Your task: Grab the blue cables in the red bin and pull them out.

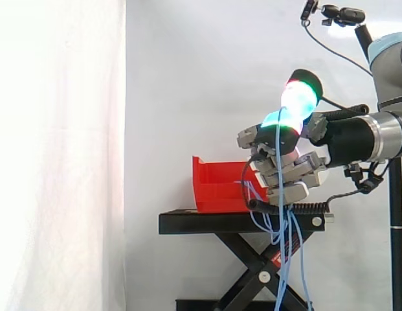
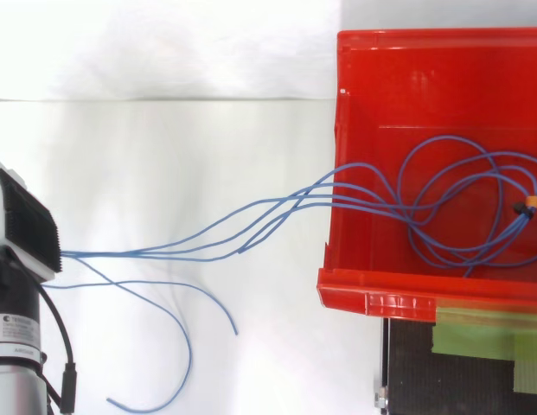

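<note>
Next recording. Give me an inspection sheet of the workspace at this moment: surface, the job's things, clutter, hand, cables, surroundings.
Surface: black stand, top plate level, carries the red bin.
Job's things: blue cables partly out of the bin; several loops lie inside it.
Clutter: green strip on the stand beside the bin.
Hand: hand beside the bin, above the stand's edge, fingers curled round the blue cables.
Cables: strands run over the bin's wall to the hand; loose ends hang below the stand top; an orange tie sits on the loops.
Surroundings: white curtain behind; small camera above the arm.
</note>
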Robot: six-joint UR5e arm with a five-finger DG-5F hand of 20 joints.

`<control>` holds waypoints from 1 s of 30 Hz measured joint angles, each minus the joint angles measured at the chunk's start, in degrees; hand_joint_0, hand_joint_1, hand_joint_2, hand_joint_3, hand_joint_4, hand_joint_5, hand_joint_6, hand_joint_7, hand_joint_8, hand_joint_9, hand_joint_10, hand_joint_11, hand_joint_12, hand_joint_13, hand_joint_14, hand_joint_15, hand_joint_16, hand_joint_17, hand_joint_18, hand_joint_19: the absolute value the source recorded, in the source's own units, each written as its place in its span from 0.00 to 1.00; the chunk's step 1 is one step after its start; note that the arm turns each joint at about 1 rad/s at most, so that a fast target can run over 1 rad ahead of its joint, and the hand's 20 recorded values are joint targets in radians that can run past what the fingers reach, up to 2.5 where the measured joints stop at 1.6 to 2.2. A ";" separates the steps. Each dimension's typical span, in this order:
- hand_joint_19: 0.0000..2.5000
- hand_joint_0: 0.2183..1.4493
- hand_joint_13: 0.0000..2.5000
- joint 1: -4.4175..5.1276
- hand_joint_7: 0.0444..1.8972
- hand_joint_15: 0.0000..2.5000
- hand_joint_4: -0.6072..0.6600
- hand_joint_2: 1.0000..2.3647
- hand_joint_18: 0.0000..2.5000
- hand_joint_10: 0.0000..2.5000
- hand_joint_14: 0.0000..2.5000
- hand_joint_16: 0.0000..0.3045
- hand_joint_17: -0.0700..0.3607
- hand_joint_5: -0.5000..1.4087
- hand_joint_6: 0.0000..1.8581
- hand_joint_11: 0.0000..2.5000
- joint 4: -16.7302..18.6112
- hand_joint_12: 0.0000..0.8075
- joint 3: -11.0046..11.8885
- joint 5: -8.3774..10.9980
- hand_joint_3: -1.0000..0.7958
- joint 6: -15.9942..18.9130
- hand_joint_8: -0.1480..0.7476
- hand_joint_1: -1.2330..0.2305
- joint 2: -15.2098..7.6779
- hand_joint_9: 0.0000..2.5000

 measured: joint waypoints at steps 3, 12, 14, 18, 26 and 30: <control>0.43 0.62 0.45 -0.02 0.19 0.55 0.47 0.00 0.39 0.00 0.48 0.15 0.40 0.52 0.72 0.65 0.00 0.38 0.00 0.00 0.00 0.00 0.40 0.22 -0.01 0.42; 0.44 0.63 0.45 -0.02 0.19 0.54 0.47 0.00 0.39 0.00 0.51 0.15 0.40 0.51 0.72 0.68 0.00 0.37 0.00 0.00 0.00 0.01 0.40 0.22 -0.01 0.42; 0.44 0.63 0.45 -0.01 0.19 0.54 0.47 0.00 0.39 0.03 0.52 0.15 0.40 0.51 0.72 0.70 0.00 0.37 0.01 0.00 0.00 0.01 0.41 0.22 0.00 0.41; 0.44 0.63 0.45 0.00 0.19 0.54 0.47 0.00 0.39 0.09 0.56 0.15 0.40 0.52 0.72 0.74 0.00 0.36 0.01 0.00 0.00 0.02 0.39 0.22 -0.01 0.40; 0.45 0.63 0.43 0.00 0.19 0.55 0.48 0.00 0.40 0.21 0.64 0.15 0.40 0.52 0.72 0.74 0.00 0.36 -0.03 0.00 0.00 0.02 0.38 0.22 -0.01 0.37; 0.45 0.63 0.42 0.01 0.19 0.54 0.48 0.00 0.40 0.28 0.68 0.15 0.40 0.52 0.72 0.72 0.00 0.36 0.00 0.00 0.00 0.04 0.38 0.22 -0.01 0.37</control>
